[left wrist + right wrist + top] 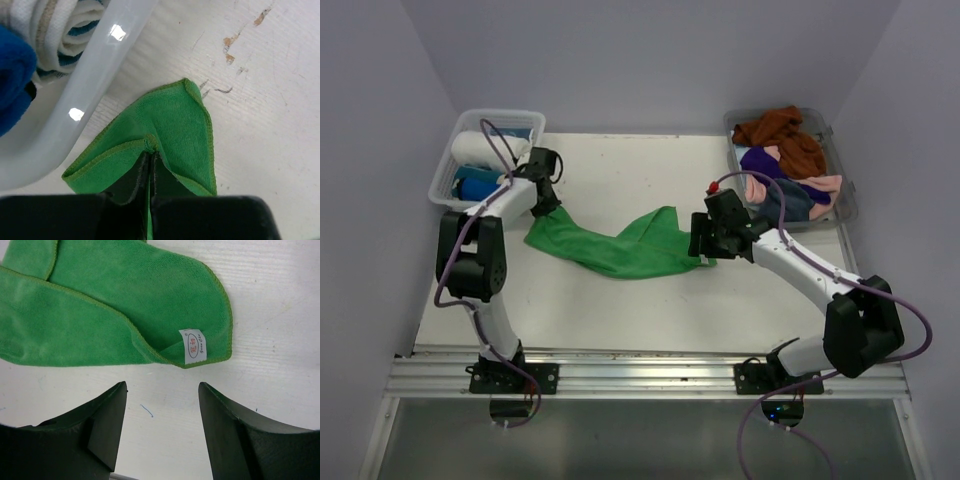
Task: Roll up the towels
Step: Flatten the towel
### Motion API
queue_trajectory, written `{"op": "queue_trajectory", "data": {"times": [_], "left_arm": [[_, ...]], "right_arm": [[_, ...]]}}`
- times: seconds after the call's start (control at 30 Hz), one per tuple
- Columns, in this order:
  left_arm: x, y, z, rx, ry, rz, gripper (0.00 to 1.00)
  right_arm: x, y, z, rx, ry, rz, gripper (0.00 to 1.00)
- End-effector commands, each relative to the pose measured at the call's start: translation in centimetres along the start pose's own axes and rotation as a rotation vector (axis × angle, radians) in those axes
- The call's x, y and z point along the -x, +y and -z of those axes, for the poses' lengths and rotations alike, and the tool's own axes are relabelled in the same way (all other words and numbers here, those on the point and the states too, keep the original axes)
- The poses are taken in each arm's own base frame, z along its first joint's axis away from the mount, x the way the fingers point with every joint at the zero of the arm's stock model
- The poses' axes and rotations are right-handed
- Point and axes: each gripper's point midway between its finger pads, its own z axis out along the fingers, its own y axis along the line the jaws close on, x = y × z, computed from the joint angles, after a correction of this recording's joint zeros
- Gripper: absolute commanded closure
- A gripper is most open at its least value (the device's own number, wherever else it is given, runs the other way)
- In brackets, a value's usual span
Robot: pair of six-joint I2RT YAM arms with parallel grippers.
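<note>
Overhead, pale walls (650,60) hem a scuffed white table (620,165); left end effector (150,164) pinches green towel (620,247) (right end effector (162,387) wide)

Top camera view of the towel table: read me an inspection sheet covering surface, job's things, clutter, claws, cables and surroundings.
Surface: white table, paint chipped in spots.
Job's things: green towel lying loose, unrolled; rolled white towel and blue towel in left bin; rust-brown towel, purple towel, pink towel heaped in right bin.
Clutter: nothing seen.
Claws: left claw shut on green towel's corner; right claw open, short of its label corner.
Cables: purple cables loop along both arms.
Surroundings: plain walls; metal rail at near edge.
</note>
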Motion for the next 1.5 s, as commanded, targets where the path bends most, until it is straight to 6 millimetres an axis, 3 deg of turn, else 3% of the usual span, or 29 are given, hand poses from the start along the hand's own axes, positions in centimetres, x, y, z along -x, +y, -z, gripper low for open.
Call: {"op": "queue_trajectory", "data": {"times": [0.0, 0.03, 0.07, 0.13, 0.17, 0.23, 0.33, 0.53, 0.87, 1.07, 1.13, 1.17, 1.2, 1.3, 1.33, 1.4, 1.47], "left_arm": [[2.2, 0.1, 4.8, -0.073, -0.065, 0.036, 1.00], [2.6, 0.3, 6.7, -0.109, -0.086, 0.048, 1.00], [1.5, 0.9, 7.0, -0.112, -0.071, 0.050, 1.00], [1.4, 1.1, 9.3, -0.171, -0.091, 0.073, 1.00], [0.2, 1.6, 9.3, -0.172, -0.071, 0.071, 1.00], [-0.3, 2.2, 10.9, -0.198, -0.079, 0.089, 1.00], [-1.8, 3.3, 11.6, -0.206, -0.066, 0.095, 1.00], [-3.2, 3.7, 12.0, -0.223, -0.043, 0.098, 1.00], [-3.3, 3.7, 12.3, -0.229, -0.037, 0.100, 1.00], [-3.3, 3.8, 12.5, -0.229, -0.040, 0.104, 1.00], [-3.3, 3.9, 12.6, -0.229, -0.046, 0.105, 1.00], [-3.3, 4.0, 12.6, -0.227, -0.047, 0.109, 1.00], [-3.4, 4.1, 12.6, -0.225, -0.047, 0.109, 1.00], [-3.1, 4.2, 12.9, -0.224, -0.057, 0.107, 1.00], [-2.4, 4.2, 13.2, -0.225, -0.072, 0.110, 1.00], [-1.7, 4.1, 13.9, -0.227, -0.086, 0.096, 1.00], [0.6, 3.9, 15.4, -0.246, -0.141, 0.104, 1.00]], "right_arm": [[1.1, -0.3, 1.1, -0.032, -0.031, 0.007, 0.37], [1.0, -0.9, 1.0, -0.059, -0.032, -0.004, 0.37], [0.9, -1.3, 0.9, -0.075, -0.029, -0.017, 0.37], [0.5, -2.1, 0.4, -0.096, -0.023, -0.064, 0.37], [0.4, -2.4, 0.3, -0.106, -0.025, -0.083, 0.37], [0.0, -2.9, -0.3, -0.109, -0.015, -0.134, 0.37], [-0.6, -2.9, -1.1, -0.076, 0.007, -0.236, 0.37], [-1.4, -3.6, -3.1, 0.069, 0.025, -0.540, 0.37], [-2.4, -4.4, -5.7, 0.088, 0.052, -0.749, 0.41], [-3.4, -4.8, -7.5, 0.087, 0.056, -0.840, 0.49], [-3.2, -5.0, -7.8, 0.099, 0.022, -0.869, 0.59], [-3.2, -5.0, -7.8, 0.100, 0.015, -0.875, 0.66], [-3.0, -5.0, -7.8, 0.103, 0.005, -0.878, 0.82], [-1.4, -4.8, -6.9, 0.122, -0.040, -0.859, 1.00], [-1.2, -5.1, -6.4, 0.100, -0.051, -0.837, 1.00], [1.2, -4.7, -4.1, 0.116, -0.110, -0.800, 1.00], [3.9, -4.6, -1.5, 0.125, -0.208, -0.736, 1.00]]}}
